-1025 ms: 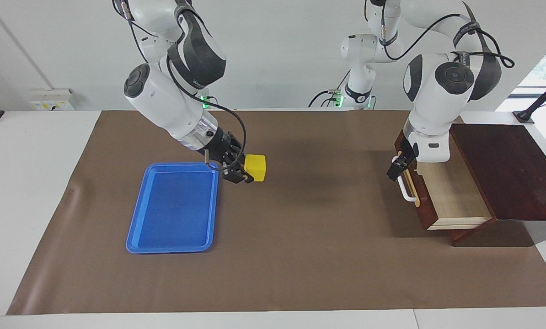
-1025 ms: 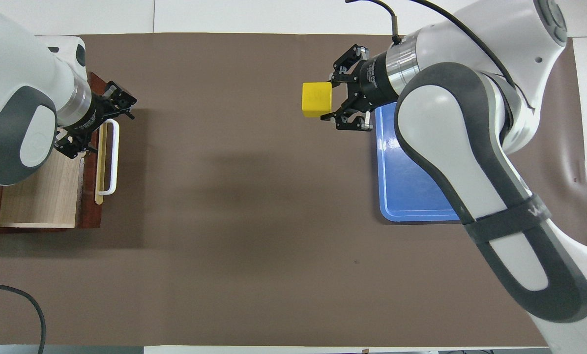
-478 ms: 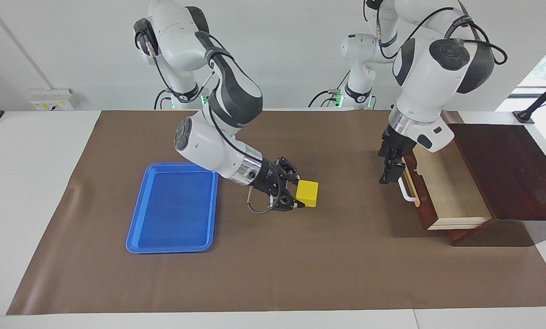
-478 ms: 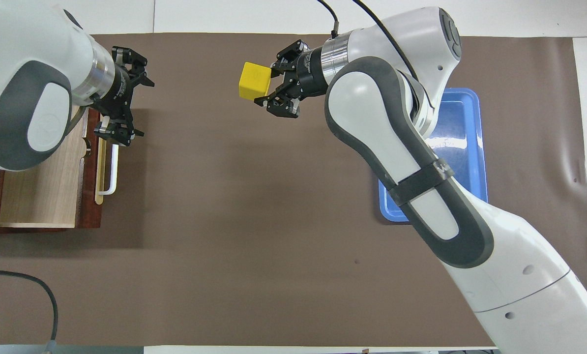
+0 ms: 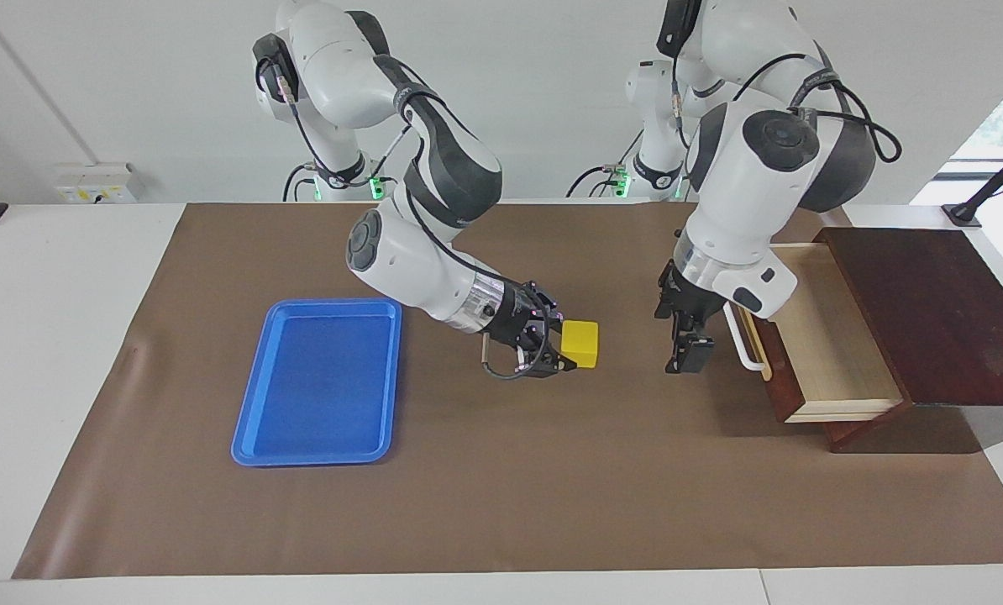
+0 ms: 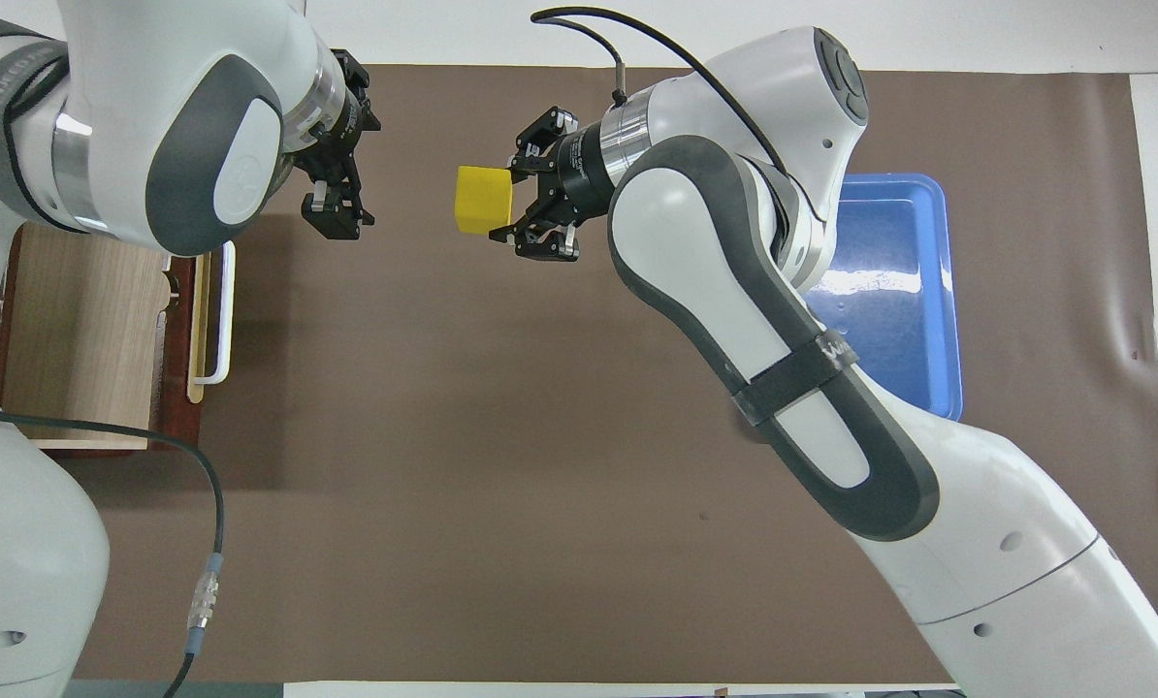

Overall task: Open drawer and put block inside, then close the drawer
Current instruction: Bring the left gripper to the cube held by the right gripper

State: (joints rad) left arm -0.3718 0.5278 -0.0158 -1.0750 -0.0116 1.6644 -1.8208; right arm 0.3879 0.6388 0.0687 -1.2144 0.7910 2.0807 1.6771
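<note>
Mid-frame, the right end effector [image 5: 567, 353] is grasping the block [image 5: 580, 344], carrying it toward the open drawer [image 5: 821, 344]; the left end effector [image 5: 688, 349], released, is waiting to receive it.

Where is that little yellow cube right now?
The yellow cube is held in the right gripper, up over the brown mat between the blue tray and the open drawer.

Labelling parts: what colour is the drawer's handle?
White: the drawer's bar handle, clearest in the overhead view.

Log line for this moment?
drawer: open, empty | block: held by right gripper over mat | left gripper: open, off handle, pointing down
</note>
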